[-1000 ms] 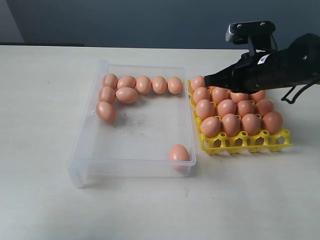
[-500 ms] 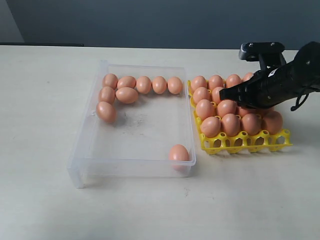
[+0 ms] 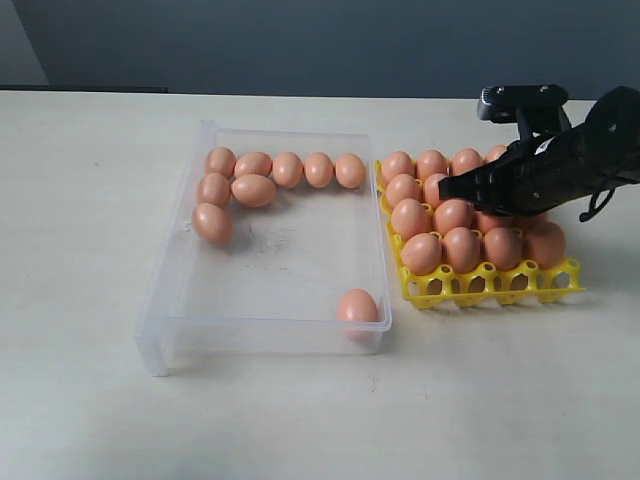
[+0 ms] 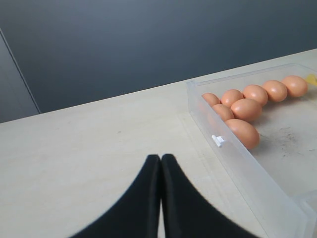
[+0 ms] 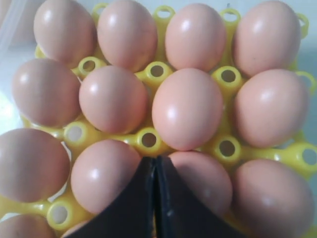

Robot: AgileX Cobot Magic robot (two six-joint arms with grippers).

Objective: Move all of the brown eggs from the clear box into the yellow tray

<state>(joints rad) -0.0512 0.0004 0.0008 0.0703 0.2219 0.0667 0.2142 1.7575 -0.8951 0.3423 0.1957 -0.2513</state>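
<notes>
Nearest, the front row of cups in the yellow tray (image 3: 490, 285) stands empty, so there is room for more. Level with it, one of the brown eggs (image 3: 357, 305) lies alone in the near right corner of the clear box (image 3: 160, 310), against the wall that faces the tray. It probably rolled there, since the flat floor gives it no seat.

Further back, the tray's filled cups hold their eggs upright and apart, each kept in place by the pegs around it. The right fingers (image 3: 446, 188) hover over these eggs, pressed together and carrying nothing. In the wrist view their tips (image 5: 155, 163) point at the gap between two seated eggs, but I cannot tell if they touch. I judge this arm to be between carries.

Farthest, eight eggs cluster along the box's back wall and left corner. The left fingers (image 4: 161, 163) are closed and empty above the bare desk (image 4: 74, 148), outside the box's left wall and clear of the work.
</notes>
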